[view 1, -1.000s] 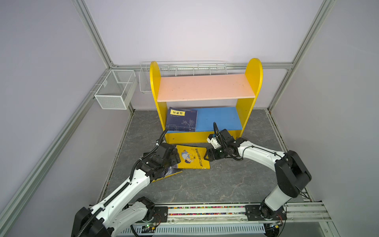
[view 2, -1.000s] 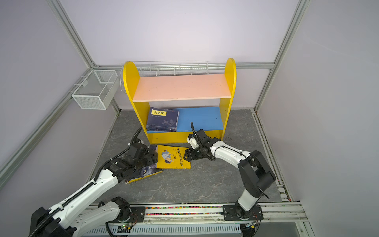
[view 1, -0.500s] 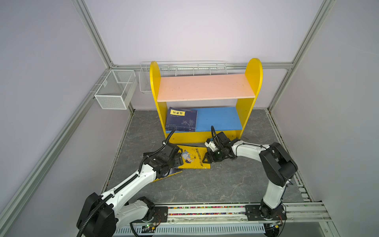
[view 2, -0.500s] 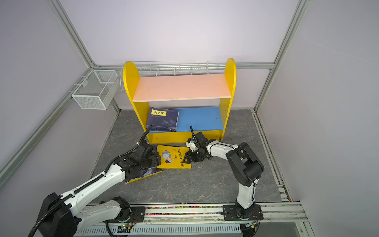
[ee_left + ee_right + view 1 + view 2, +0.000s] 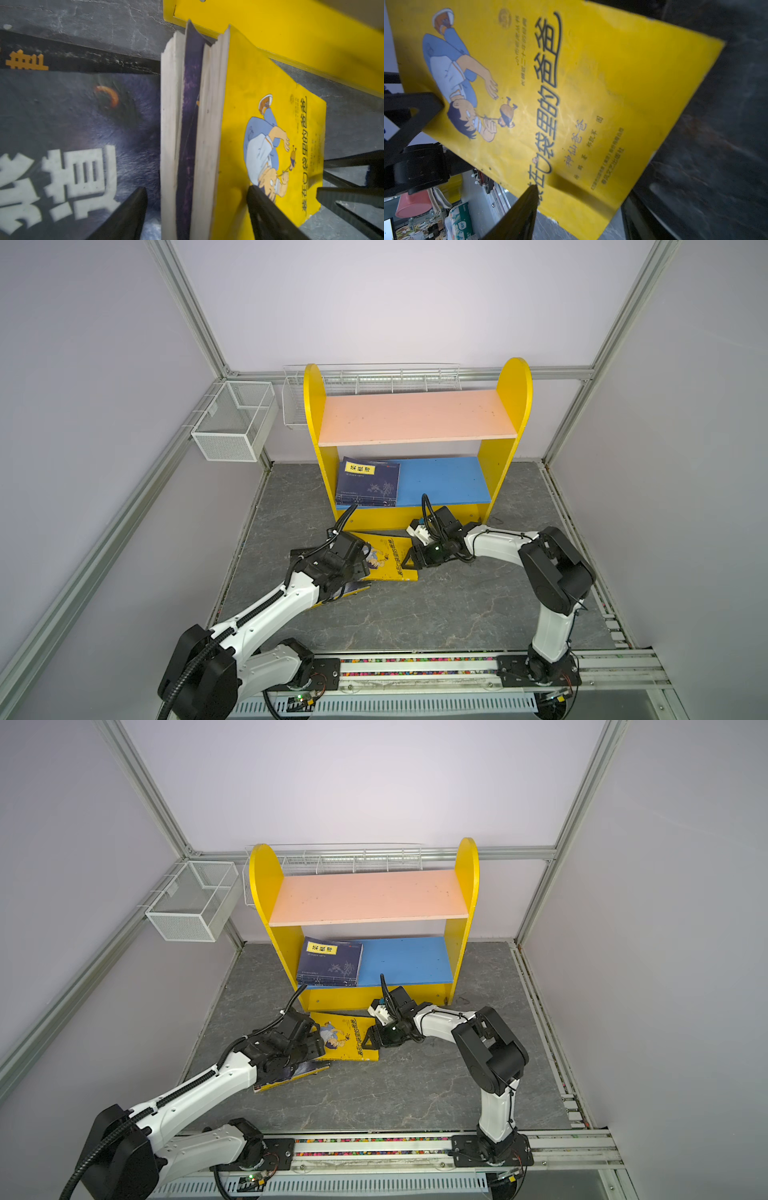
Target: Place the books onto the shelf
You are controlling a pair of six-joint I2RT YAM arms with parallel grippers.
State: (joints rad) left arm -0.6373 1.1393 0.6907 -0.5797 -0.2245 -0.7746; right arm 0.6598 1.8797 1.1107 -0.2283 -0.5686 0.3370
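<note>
1. While the navy stack (image 5: 368, 485) already lay flat at the left end of the blue lower board (image 5: 440, 481) of the shelf (image 5: 513, 406), both top views showed a job only partly done, by my reading. The pink upper board (image 5: 415, 418) was bare, and the yellow book (image 5: 392, 558) lay on the floor (image 5: 457, 614) just in front of the shelf. How many books the stack held could not be counted. The left gripper (image 5: 362, 562) sat at one side edge of the yellow book and the right gripper (image 5: 409, 563) at the opposite edge. I counted one shelf with two boards, two grippers and two white wire baskets (image 5: 232, 423).
2. At the left wrist, four floor books could be told apart. The yellow book (image 5: 259, 83) was on top, a purple-covered book (image 5: 191, 83) directly under it, and a dark book (image 5: 72, 124) with big white characters lay flat alongside, over a black one with an orange character. The left gripper (image 5: 197, 189) had its jaws apart, astride the page edges of the top two, clamping nothing.
3. At the right wrist, only the yellow book (image 5: 591, 72) showed. Its free edge lay between the spread jaws of the right gripper (image 5: 583, 191), and no pinch was made. At least four books were left to shelve.
</note>
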